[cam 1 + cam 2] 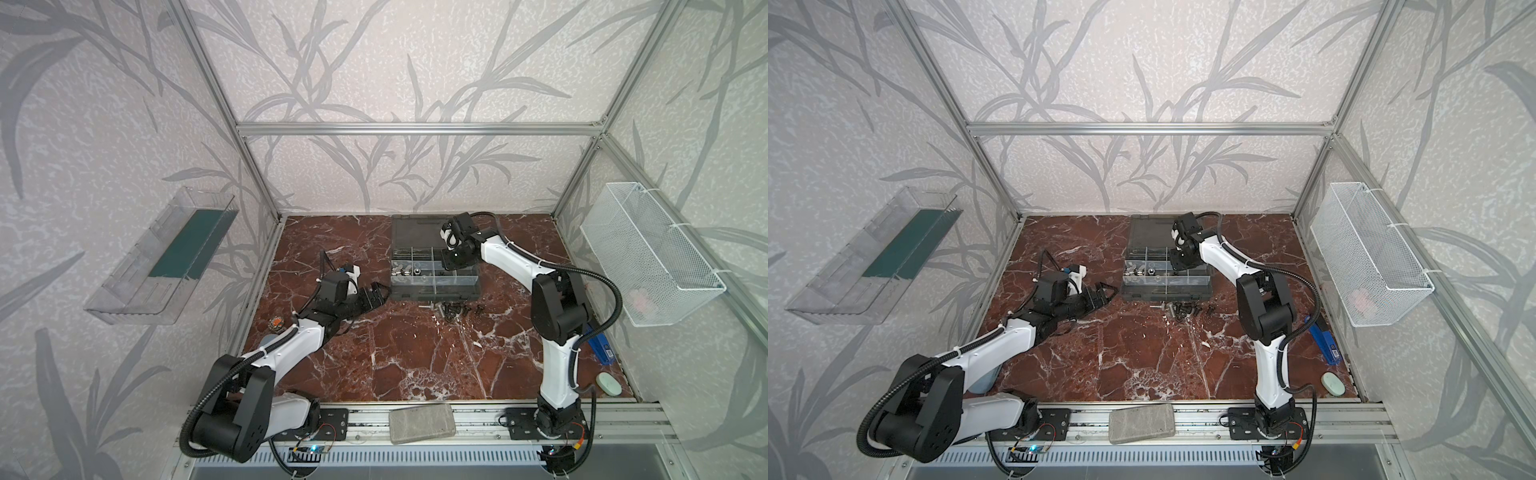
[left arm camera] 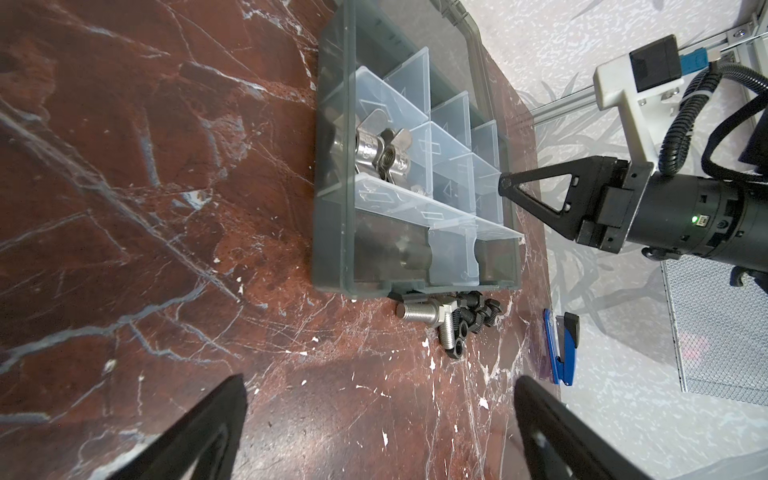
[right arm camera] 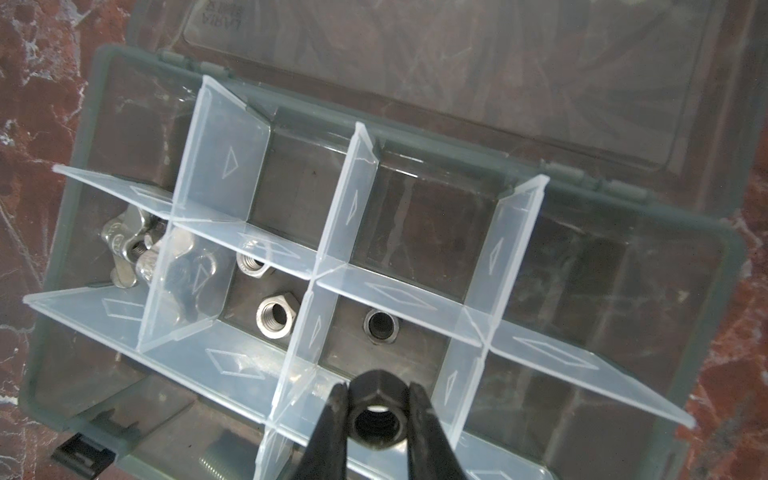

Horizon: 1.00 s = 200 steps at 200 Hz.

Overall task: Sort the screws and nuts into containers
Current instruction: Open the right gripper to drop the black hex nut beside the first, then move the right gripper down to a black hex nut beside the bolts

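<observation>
The dark grey organizer case [image 1: 434,293] [image 1: 1167,294] lies open at the back of the table, its clear-walled containers [image 3: 415,232] in a grid. My right gripper [image 3: 376,411] hangs over it, shut on a black hex nut [image 3: 376,399] above the cell that holds another black nut [image 3: 380,326]. Silver hex nuts [image 3: 274,318] fill the neighbouring cell and winged nuts [image 3: 129,249] [image 2: 374,153] the one beyond. Loose screws and nuts [image 1: 451,311] [image 1: 1183,311] [image 2: 449,320] are piled in front of the case. My left gripper [image 2: 380,386] [image 1: 376,293] is open and empty, left of that pile.
The case's smoky lid [image 1: 415,232] lies flat behind it. A blue stapler [image 1: 600,349] and a pale green object [image 1: 609,383] sit at the right edge. A grey block [image 1: 420,422] rests on the front rail. A white mesh basket [image 1: 648,253] and a clear tray [image 1: 162,257] hang on the side walls.
</observation>
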Each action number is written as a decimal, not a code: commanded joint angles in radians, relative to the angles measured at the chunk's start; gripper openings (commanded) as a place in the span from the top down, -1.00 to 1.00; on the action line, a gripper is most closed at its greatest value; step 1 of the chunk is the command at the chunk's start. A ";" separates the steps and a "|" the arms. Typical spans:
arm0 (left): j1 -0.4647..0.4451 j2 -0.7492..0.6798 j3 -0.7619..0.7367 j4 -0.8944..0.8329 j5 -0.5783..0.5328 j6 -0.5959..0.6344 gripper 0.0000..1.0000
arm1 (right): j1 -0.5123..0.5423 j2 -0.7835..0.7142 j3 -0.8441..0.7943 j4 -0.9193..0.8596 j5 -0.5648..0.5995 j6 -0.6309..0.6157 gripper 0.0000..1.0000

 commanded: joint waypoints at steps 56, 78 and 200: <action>0.005 -0.002 0.003 -0.004 -0.002 0.002 -0.96 | 0.000 0.002 0.011 -0.029 -0.007 -0.013 0.17; 0.005 -0.009 0.003 -0.010 -0.002 0.003 -0.96 | 0.001 -0.021 0.005 -0.035 -0.007 -0.023 0.07; 0.005 -0.024 0.007 -0.012 -0.017 0.003 -0.96 | 0.102 -0.495 -0.510 0.094 -0.043 0.067 -0.03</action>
